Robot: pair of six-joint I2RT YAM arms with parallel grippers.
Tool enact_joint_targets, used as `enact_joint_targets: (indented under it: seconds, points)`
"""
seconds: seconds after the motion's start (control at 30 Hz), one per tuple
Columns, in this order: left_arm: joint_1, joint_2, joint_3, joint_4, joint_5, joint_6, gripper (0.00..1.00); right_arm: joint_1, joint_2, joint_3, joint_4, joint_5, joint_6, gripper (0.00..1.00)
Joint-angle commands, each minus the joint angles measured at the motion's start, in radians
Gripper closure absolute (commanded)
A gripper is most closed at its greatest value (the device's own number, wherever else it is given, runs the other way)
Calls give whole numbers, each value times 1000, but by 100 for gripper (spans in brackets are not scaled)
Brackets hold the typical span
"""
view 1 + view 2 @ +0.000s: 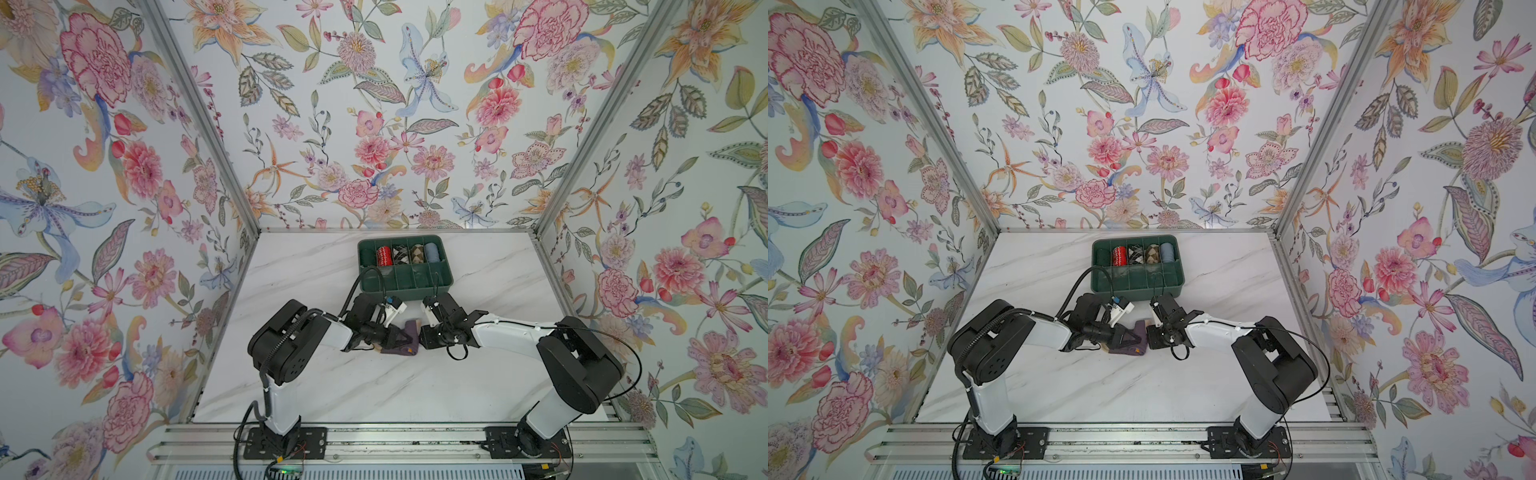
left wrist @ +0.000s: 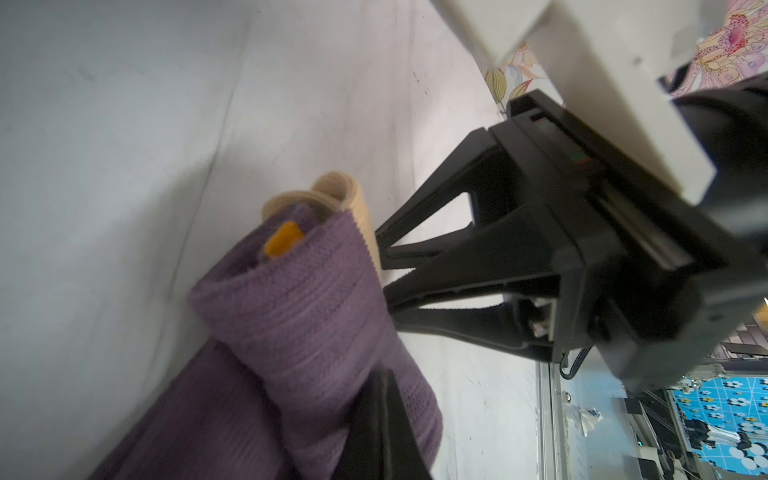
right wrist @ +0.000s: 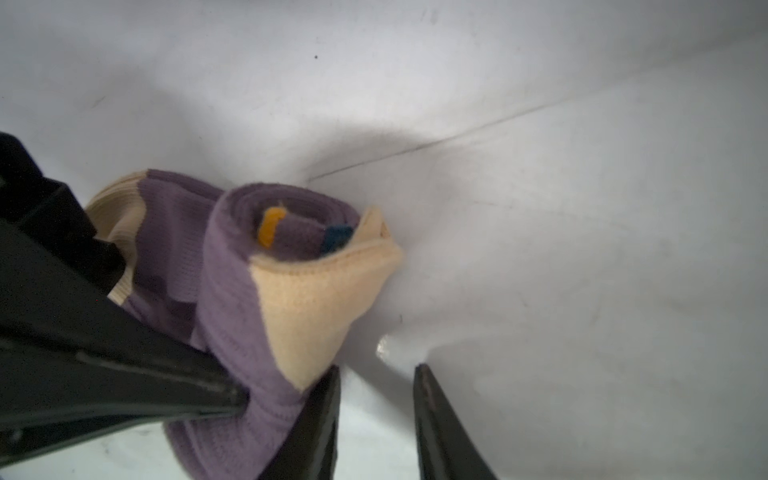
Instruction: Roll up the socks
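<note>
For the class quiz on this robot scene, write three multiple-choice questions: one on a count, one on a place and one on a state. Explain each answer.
1. How many sock rolls sit in the green tray?
A two; B four; C seven.
2. Where are the purple socks?
A inside the tray; B behind the tray; C on the table, between the left end effector and the right end effector.
3. What state are the purple socks in?
A rolled into a bundle; B spread flat; C hanging off the table edge.

Answers:
1 B: the tray's back row holds a red roll, two diamond-patterned rolls and a light-blue roll.
2 C: in both top views the socks lie nearer than the tray, with an arm at each end.
3 A: the right wrist view shows the coiled layers end-on.
</note>
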Motion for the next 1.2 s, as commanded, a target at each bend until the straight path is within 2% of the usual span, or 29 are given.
enact_joint_targets:
  seconds: [0.0,0.2,0.7,0.93,1.07,1.17]
  points:
    - [16,64,-49,-92,-89,-12,100,11,15,8,-36,17,9,68]
    - [23,67,-48,-140,-133,9,100,-2,-19,-20,9,-13,19,68]
    - [24,15,1,-348,-275,95,100,32,16,10,29,25,24,70]
    - [21,9,12,-333,-251,85,100,28,2,-9,73,-3,39,70]
    - [17,12,20,-333,-249,82,100,-19,-30,-52,93,-34,75,68]
    - [17,11,19,-336,-247,86,100,-100,-68,-127,162,-140,123,68]
